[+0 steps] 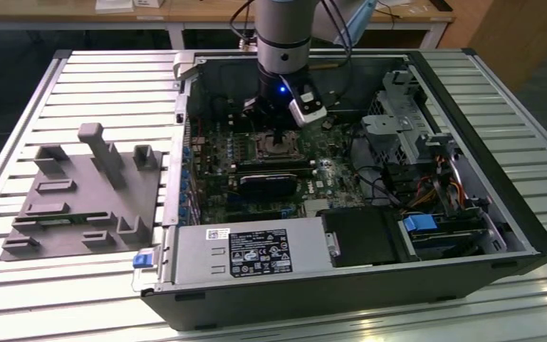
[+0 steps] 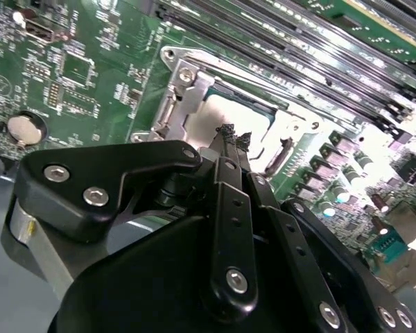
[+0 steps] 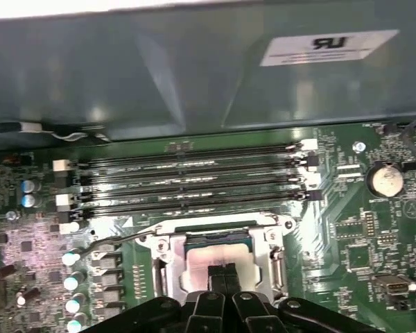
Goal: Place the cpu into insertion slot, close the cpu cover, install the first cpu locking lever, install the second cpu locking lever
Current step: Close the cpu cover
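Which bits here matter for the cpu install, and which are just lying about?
Job:
cpu
cpu cover, down around it
locking lever, beside the cover
gripper, shut, just above the cpu

Lying about:
memory slots
coin battery
power supply
grey fixture, on the exterior view's left

One cpu (image 3: 200, 262), two banks of memory slots (image 3: 194, 165) (one on each side).

place: robotics lab bench, by the look of it
centre: open PC case (image 1: 350, 299) on a slatted aluminium table (image 1: 112, 78)
beside case: grey fixture block (image 1: 83, 206)
behind case: wooden desks (image 1: 216, 11)
above case: robot arm (image 1: 283, 28)
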{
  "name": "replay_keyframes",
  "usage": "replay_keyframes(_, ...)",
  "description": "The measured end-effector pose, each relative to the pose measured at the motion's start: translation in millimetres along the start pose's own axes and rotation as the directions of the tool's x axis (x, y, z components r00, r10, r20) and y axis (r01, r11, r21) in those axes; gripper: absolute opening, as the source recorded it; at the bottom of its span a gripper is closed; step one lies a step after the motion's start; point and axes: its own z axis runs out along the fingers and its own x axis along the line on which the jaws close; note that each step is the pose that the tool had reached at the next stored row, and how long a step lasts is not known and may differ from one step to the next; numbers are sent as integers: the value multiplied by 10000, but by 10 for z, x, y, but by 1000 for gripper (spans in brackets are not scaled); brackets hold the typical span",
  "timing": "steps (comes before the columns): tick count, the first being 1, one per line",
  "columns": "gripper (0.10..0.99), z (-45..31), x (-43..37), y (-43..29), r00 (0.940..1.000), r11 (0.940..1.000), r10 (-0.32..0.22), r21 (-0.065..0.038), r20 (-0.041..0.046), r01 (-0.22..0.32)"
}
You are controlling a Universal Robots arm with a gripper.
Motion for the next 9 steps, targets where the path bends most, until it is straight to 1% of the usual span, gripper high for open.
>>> replay_keyframes(4, 106, -4, -1, 1, 10000, 10000, 1, 3, -1, -1)
replay_keyframes(9, 106, -83, -3, 5, 10000, 10000, 1, 0, 0, -1)
